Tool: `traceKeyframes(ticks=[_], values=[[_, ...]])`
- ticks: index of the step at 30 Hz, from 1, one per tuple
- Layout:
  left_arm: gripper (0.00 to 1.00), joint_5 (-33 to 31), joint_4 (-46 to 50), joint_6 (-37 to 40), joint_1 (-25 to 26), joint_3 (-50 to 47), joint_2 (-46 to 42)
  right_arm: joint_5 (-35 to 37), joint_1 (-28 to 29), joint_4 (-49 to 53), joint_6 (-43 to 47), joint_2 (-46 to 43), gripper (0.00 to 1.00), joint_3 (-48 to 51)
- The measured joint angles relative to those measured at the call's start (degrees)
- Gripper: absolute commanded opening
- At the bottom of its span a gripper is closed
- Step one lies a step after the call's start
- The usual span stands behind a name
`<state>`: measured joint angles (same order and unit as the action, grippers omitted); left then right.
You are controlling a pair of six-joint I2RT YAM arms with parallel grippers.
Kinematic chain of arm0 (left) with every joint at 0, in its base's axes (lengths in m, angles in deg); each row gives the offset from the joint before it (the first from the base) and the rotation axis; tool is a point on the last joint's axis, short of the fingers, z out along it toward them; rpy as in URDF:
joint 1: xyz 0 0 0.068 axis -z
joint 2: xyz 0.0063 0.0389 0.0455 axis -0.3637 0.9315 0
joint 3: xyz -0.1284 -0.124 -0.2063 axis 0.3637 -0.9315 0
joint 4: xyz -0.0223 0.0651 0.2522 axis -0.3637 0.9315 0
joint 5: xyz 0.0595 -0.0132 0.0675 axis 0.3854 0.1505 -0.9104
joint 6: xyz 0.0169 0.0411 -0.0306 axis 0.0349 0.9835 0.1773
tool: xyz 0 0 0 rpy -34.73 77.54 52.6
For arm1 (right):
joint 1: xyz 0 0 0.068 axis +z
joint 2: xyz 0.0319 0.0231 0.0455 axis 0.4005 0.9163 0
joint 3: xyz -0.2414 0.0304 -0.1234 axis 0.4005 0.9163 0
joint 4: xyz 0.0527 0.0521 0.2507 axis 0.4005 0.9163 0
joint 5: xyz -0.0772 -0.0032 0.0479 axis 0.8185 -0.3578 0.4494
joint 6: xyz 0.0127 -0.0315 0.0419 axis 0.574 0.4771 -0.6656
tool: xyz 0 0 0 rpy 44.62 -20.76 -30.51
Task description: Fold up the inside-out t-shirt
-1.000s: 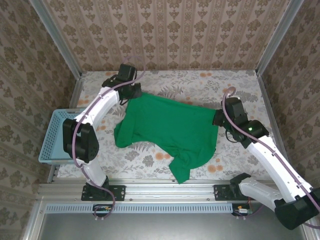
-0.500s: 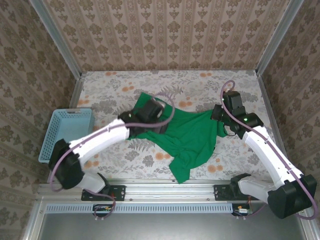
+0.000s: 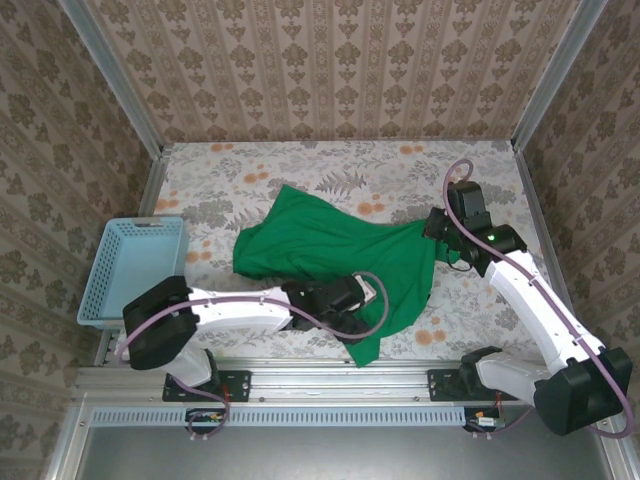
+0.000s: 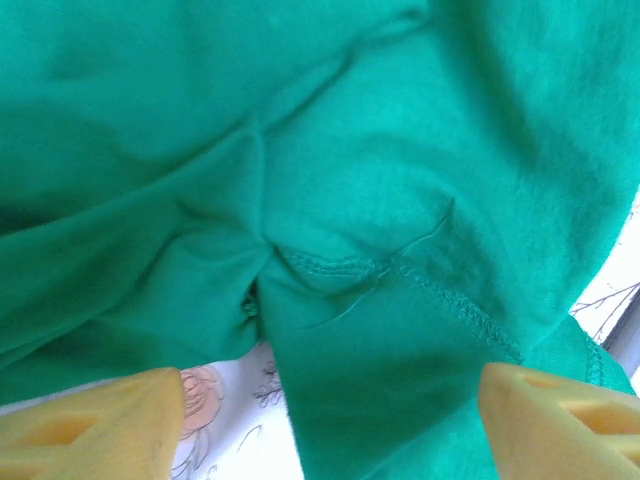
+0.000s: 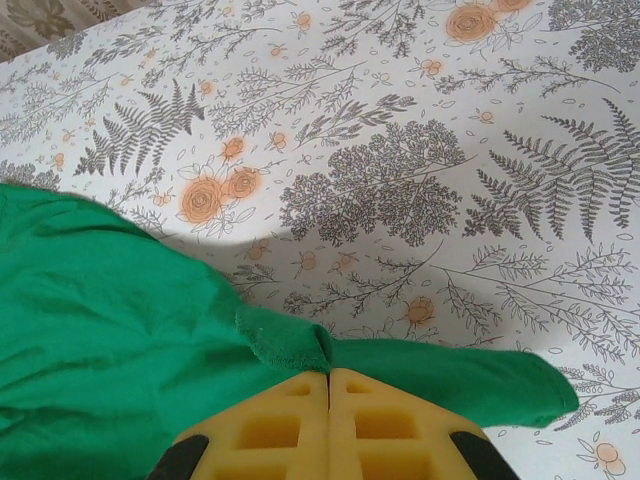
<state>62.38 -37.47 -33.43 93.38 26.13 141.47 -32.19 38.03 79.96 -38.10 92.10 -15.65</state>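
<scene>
The inside-out t-shirt is bright green and lies crumpled across the middle of the flowered table, seams showing. My right gripper is at its right edge, shut on a fold of the cloth's hem. In the right wrist view the yellow fingers meet at the gripper, with the green t-shirt pinched between them. My left gripper is low over the shirt's near part. In the left wrist view this gripper is open, its fingers wide apart, with the t-shirt loose between them.
A light-blue plastic basket stands at the table's left edge. Metal posts and patterned walls close in the back and both sides. The left arm lies stretched along the front of the table. Bare tablecloth shows at the back.
My left gripper let go of the shirt's far left corner, swung from the back left to the front and now stands open over the near hem. The shirt's left side slumped. Right gripper barely moved.
</scene>
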Motion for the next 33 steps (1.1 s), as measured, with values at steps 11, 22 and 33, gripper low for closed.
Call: traceKeyframes(ticks=[11,22,33], values=[[0.02,0.4,0.0,0.7,-0.4,2.0,6.6,1.8,-4.3,2.2,-2.5,-2.8,0.00,0.0],[0.00,-5.5,7.8,4.9,-14.0,5.4,-24.8,9.2,-5.6,12.9,-2.3,-8.5,0.00,-5.6],[0.00,3.3,11.6,-0.3,-39.5,7.1,-16.5,9.5,2.5,15.9,-1.9,2.0,0.00,-9.6]])
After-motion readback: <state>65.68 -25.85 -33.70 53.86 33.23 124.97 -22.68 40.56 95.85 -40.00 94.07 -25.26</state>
